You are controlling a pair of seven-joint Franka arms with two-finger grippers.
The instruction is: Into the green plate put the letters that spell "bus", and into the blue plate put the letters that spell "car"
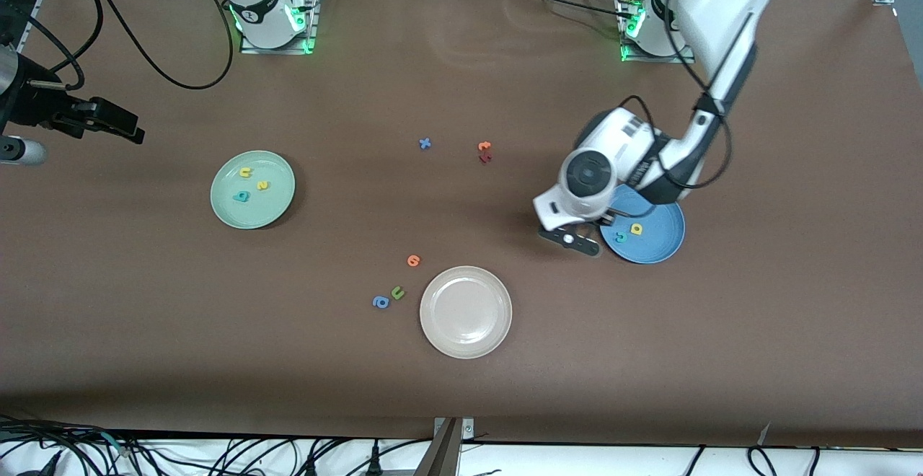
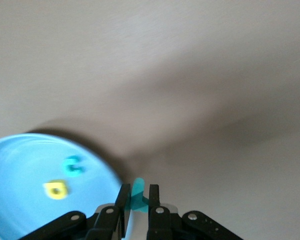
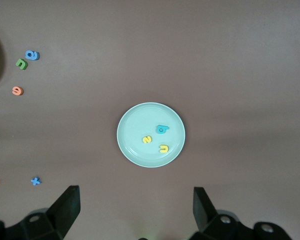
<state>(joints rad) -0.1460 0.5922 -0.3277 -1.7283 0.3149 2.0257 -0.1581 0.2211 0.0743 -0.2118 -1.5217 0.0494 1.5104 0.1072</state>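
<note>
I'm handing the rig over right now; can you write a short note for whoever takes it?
Left gripper: shut on the small teal toy letter, at the edge of the round blue plate.
Right gripper: open, empty, waiting high above the round mint-green plate.
Done: teal b, yellow u and yellow s lie in the green plate; teal c and yellow a in the blue plate.
Left: release the held letter into the blue plate.

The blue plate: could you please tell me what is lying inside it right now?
In the blue plate lie a teal "c" and a yellow "a". The left arm covers the plate's edge toward the bases, so anything there is hidden.
</note>
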